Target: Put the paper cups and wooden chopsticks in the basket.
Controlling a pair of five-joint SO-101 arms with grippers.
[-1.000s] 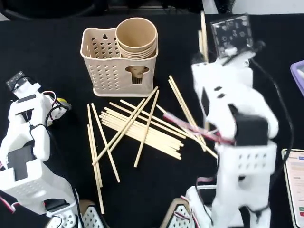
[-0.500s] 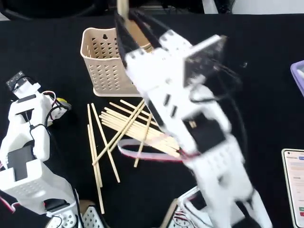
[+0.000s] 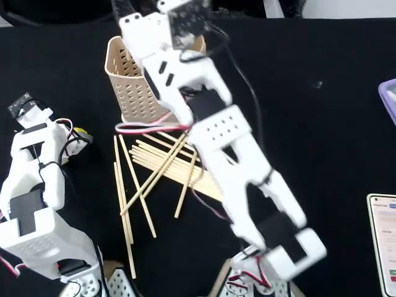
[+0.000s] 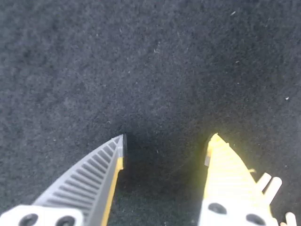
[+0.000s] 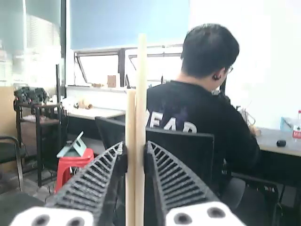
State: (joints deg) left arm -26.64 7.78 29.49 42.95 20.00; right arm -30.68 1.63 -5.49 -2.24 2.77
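The beige basket (image 3: 127, 86) stands at the back of the black worktop (image 3: 322, 124), its inside hidden under the right arm stretched over it. The right pincer (image 5: 135, 148) is clamped on 2 wooden chopsticks (image 5: 141, 94) held upright, while the loose chopsticks (image 3: 154, 162) lie in a crossed heap just in front of the basket. The left pincer (image 4: 167, 139) is spread apart low over bare worktop.

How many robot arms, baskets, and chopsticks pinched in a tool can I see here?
Robot arms: 2, the left arm and the right arm
Basket: 1
Chopsticks clamped in the right tool: 2
Total: 5
The loose chopsticks on the table overlap and lie partly under the right arm, so they are not counted.
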